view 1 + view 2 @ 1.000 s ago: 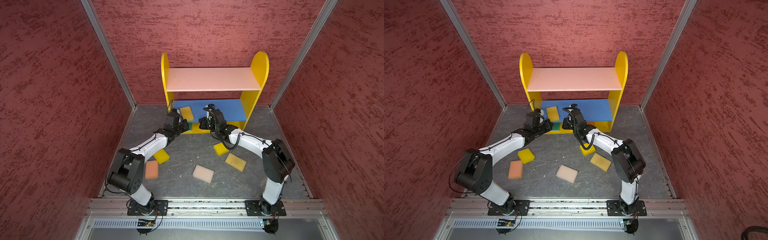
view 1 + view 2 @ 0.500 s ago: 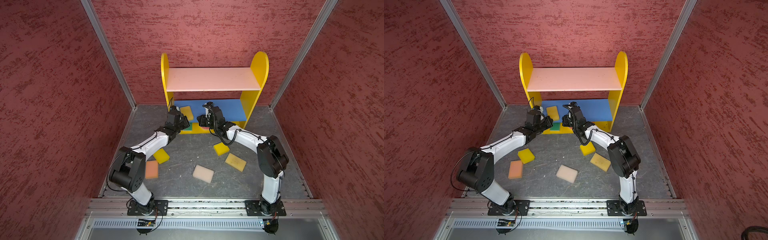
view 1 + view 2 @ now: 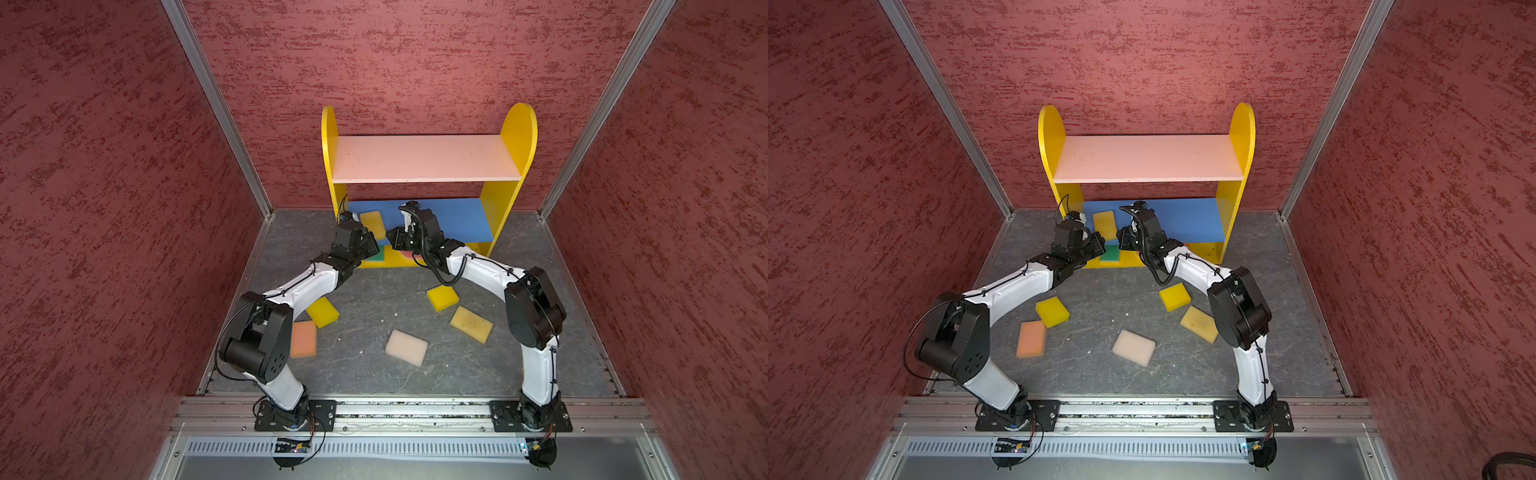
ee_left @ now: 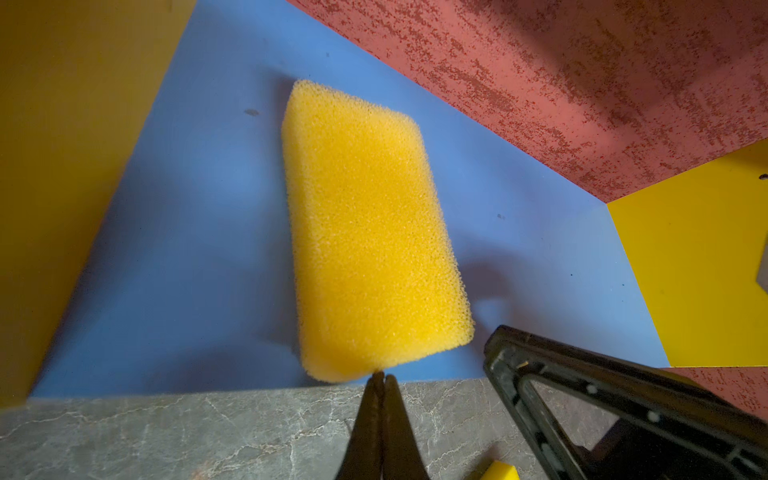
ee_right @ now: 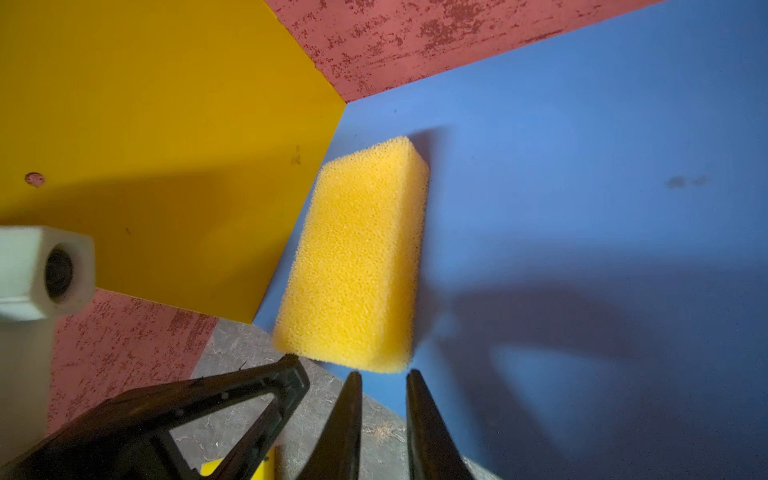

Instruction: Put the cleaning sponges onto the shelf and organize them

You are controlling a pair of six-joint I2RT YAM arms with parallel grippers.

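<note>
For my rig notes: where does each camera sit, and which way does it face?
Both top views: high over the arm bases, looking down at the shelf; left arm and right arm show whole.
Left wrist: on the left arm, facing the yellow sponge on the blue board; shut left fingers show.
Right wrist: on the right arm, facing that sponge; parted right fingers show.
Shared: both wrist views show that sponge.

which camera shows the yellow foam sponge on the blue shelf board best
The left wrist view: the yellow rectangular foam sponge shows large mid-frame, unobstructed, lying flat on the blue middle board. The right wrist view shows it smaller; both top views show it tiny.
</note>
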